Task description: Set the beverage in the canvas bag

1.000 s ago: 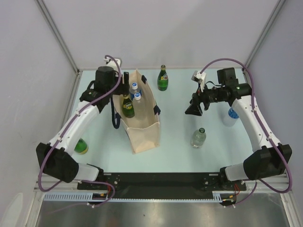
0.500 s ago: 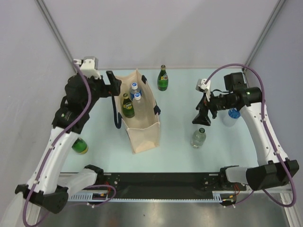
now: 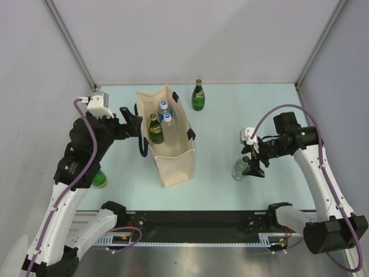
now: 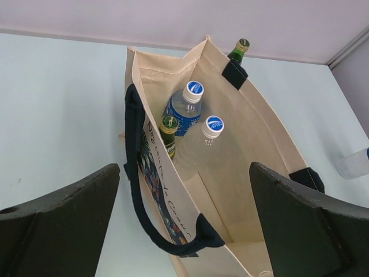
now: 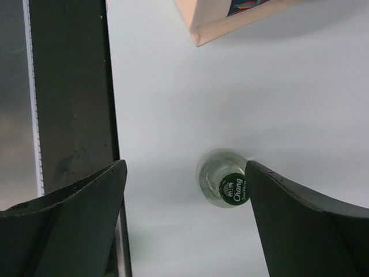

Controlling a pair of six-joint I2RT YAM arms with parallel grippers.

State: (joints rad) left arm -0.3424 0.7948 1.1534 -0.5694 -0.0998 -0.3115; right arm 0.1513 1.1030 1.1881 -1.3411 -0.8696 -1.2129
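Top view, canvas bag (image 3: 173, 158): stands upright at centre-left of the frame with its mouth open upward; the long axis of the mouth runs from upper left to lower right.
Top view, bag contents: one green bottle (image 3: 154, 129) and two clear blue-capped bottles (image 3: 167, 120), all upright with their necks up.
Top view, beverage: the clear green-capped bottle (image 3: 241, 169) stands upright on the table at right of centre, well apart from the bag.
Top view, other bottles: a green one (image 3: 198, 96) is beyond the bag; another (image 3: 100, 179) is partly hidden under the left arm.
Top view, left gripper (image 3: 132, 117): beside the bag's upper left rim, fingers spread, nothing held.
Top view, right gripper (image 3: 254, 164): at the clear bottle's top.
Left wrist view: the fingers (image 4: 63, 216) are wide apart and bare, framing the open bag (image 4: 259, 135) and its three capped bottles.
Right wrist view: fingers (image 5: 300, 216) are wide. The bottle cap (image 5: 233, 188) faces the camera just beside the right-hand finger; contact cannot be told. The bag's corner (image 5: 230, 17) is at the top edge.
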